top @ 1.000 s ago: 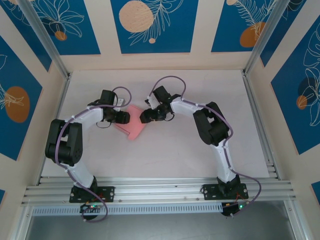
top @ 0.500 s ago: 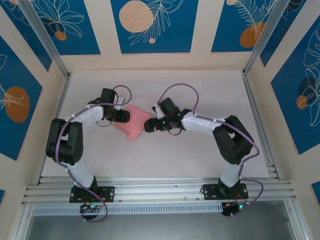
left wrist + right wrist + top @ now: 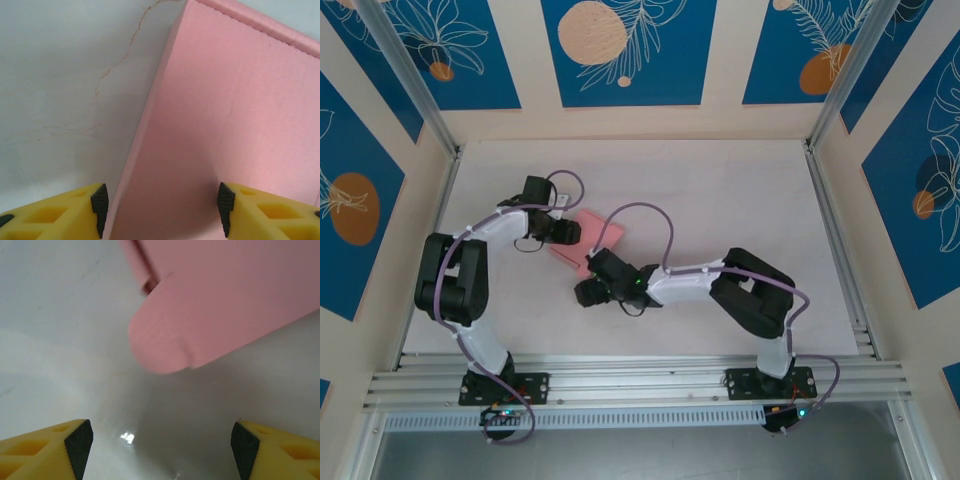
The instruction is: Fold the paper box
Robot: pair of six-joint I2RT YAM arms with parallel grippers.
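Pink paper box (image 3: 596,238) laid on white table (image 3: 720,190), left gripper (image 3: 162,202) spread open over 1 panel, right gripper (image 3: 162,440) held open just beside it, above bare table

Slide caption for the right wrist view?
Open right end effector above the table, rounded flap of the pink paper box just ahead.

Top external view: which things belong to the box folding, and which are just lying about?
Part of the job: the paper box; left gripper, jaws open at the box; right gripper, jaws open, near the box.
Just there: white table; blue patterned wall panels; aluminium frame rails.
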